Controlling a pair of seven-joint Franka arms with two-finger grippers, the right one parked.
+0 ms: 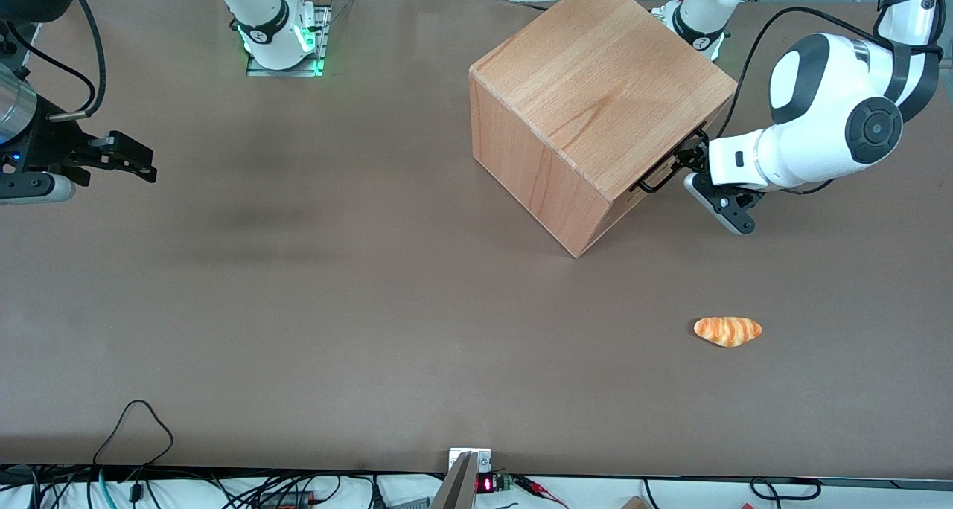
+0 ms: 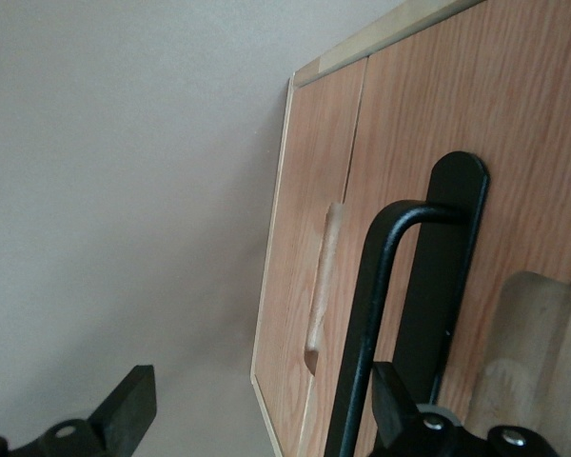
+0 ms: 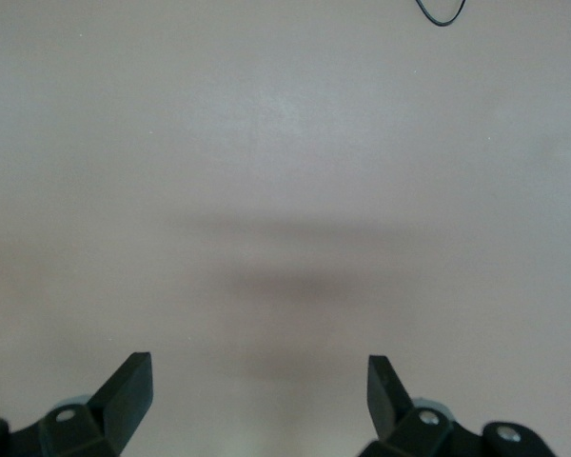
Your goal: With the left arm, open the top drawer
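Claw (image 1: pixel 689 168) at drawer handle, fingers apart.

Cabinet (image 1: pixel 595 107) stands on the counter (image 1: pixel 335 293), turned at an angle. Top drawer (image 2: pixel 514 190) sits in the cabinet front, its black handle (image 2: pixel 371 324) projecting toward the left arm (image 1: pixel 826 126). Claw fingers straddle the handle without clamping it: 1 finger (image 2: pixel 395 400) just beside the bar, the other (image 2: pixel 128 405) well apart. Bread roll (image 1: pixel 727 330) lies on the counter nearer the front camera than the cabinet.

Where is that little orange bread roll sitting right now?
In the front view the bread roll lies alone on the brown table, nearer the camera than the wooden cabinet and the left arm's tool, toward the working arm's end.
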